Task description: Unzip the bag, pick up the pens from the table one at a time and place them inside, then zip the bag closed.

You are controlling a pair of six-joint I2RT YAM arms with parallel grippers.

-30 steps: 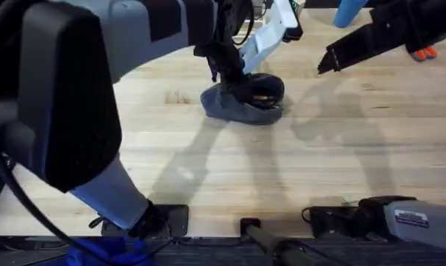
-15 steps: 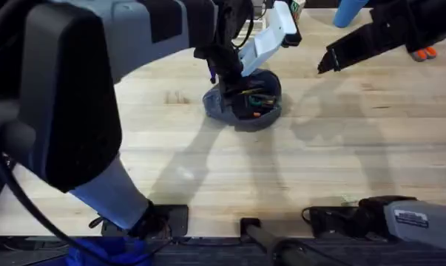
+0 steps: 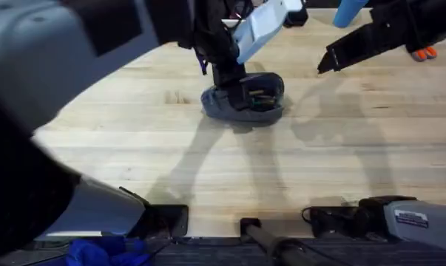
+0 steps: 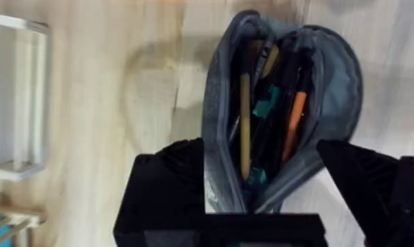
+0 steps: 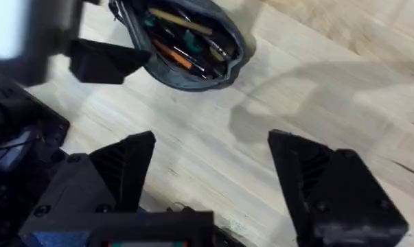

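Note:
The grey-blue bag (image 3: 245, 103) lies unzipped on the table (image 3: 319, 170). Inside it are a tan pen (image 4: 245, 123), an orange one (image 4: 294, 127) and dark green ones. My left gripper (image 4: 261, 145) hangs just over the bag's near end, open, with that end between its black fingers (image 4: 165, 192); in the overhead view it is at the bag's left part (image 3: 231, 80). My right gripper (image 3: 324, 66) hovers to the right of the bag, apart from it. In the right wrist view it (image 5: 210, 140) is open with nothing in it, and the bag (image 5: 186, 41) lies beyond.
A blue cylinder (image 3: 348, 11) and an orange object (image 3: 424, 53) sit at the table's far right. A white frame-like object (image 4: 14, 96) stands well beyond the bag. Bare wood stretches in front of the bag toward the arm bases.
The bag tipped open toward the camera half a second ago and has settled back. The left arm has risen and looms larger. The right arm has not moved.

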